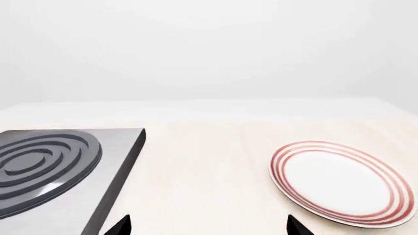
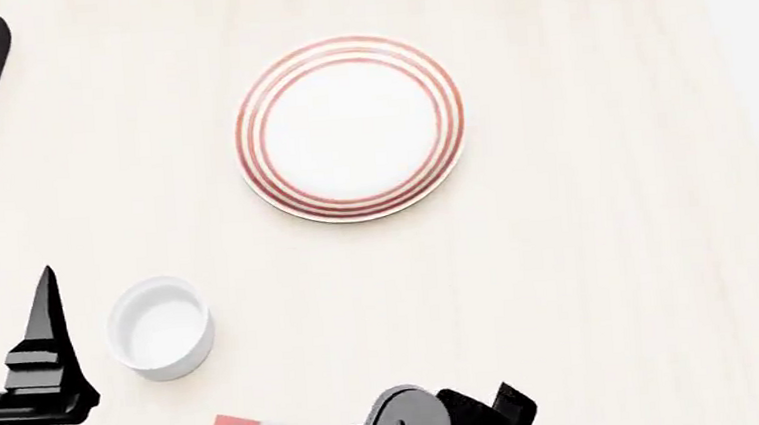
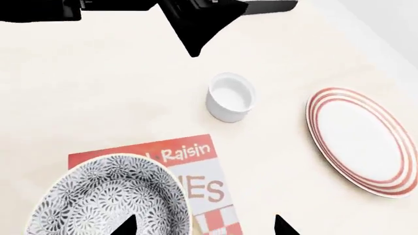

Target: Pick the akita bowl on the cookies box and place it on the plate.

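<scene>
While both arms hang low over it, the table (image 2: 599,287) shows as a pale, faintly grained wood top, running back to a plain white wall in the left wrist view.

Nearest the robot, the box (image 3: 202,183) lies flat on the table, red and white, with "Raisin" legible. The bowl (image 3: 111,200) sits on the box, covering its near end; its rim and inside carry a fine grey-and-white floral speckle. The right gripper (image 3: 199,226) is spread, one dark fingertip over the bowl's rim and the other over bare table beside the box, nothing between them. In the head view only a corner of the box shows, the right arm's dark housing covering the rest.

Just beyond the box stands a small plain white cup (image 2: 160,326), apart from it. The left gripper (image 1: 205,226) is also spread and empty; in the head view it hangs just beside the cup.

Farther from the box lies the plate (image 2: 349,127), white with thin red rings, nothing on it. A grey stove (image 1: 58,171) with a coiled burner sits well apart from the plate, at the table's far left.
</scene>
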